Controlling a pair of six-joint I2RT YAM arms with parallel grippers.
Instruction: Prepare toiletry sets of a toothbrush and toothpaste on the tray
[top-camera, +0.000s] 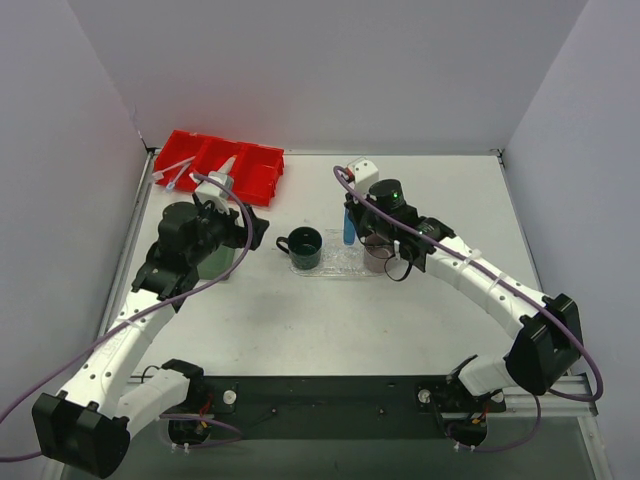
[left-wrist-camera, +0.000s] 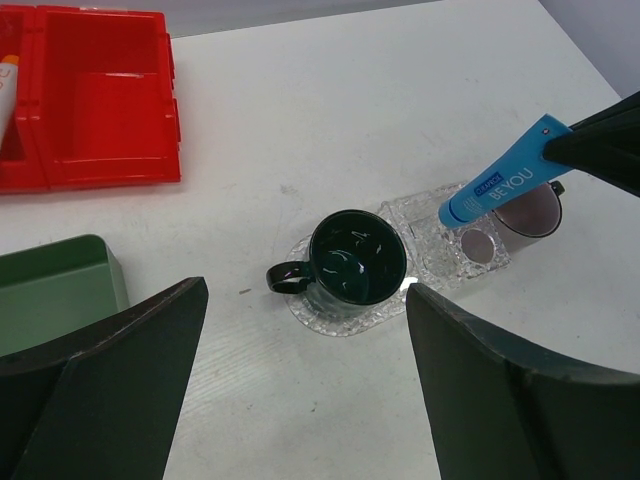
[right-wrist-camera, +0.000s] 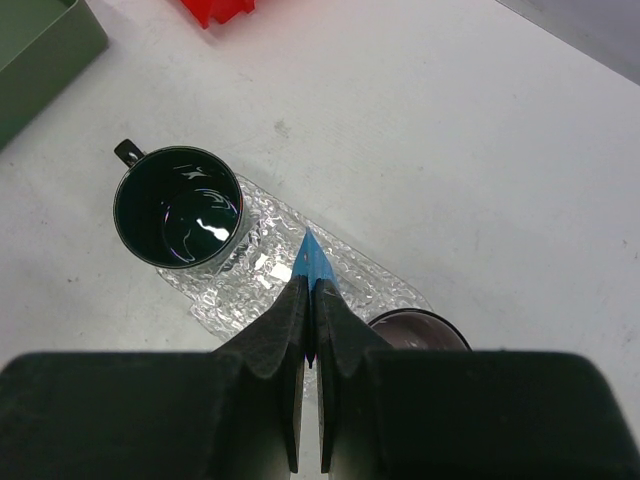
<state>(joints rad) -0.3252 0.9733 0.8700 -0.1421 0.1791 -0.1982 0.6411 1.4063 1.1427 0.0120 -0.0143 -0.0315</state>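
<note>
The blue toothpaste (left-wrist-camera: 495, 185) is up in the air, pinched at its tail end by the clenched right gripper (right-wrist-camera: 310, 290), hanging over the clear tray (left-wrist-camera: 445, 258) right by the brownish mug (left-wrist-camera: 530, 210). So no set is done yet imo. The green mug (left-wrist-camera: 355, 260) looks empty, and the toothbrushes (top-camera: 172, 172) and white toothpaste (left-wrist-camera: 6, 90) sit in the red bin (left-wrist-camera: 100, 172). The left gripper (left-wrist-camera: 305, 295) is spread wide, holding nothing.

Narrow gap between two mugs

On the tray (right-wrist-camera: 262, 288), the dark mug (right-wrist-camera: 180, 207) and grey mug (right-wrist-camera: 420, 328) flank one bare strip. My right gripper (right-wrist-camera: 308, 292) hangs the blue toothpaste (right-wrist-camera: 316, 262) over it. The table (right-wrist-camera: 450, 150) around lies open.
</note>
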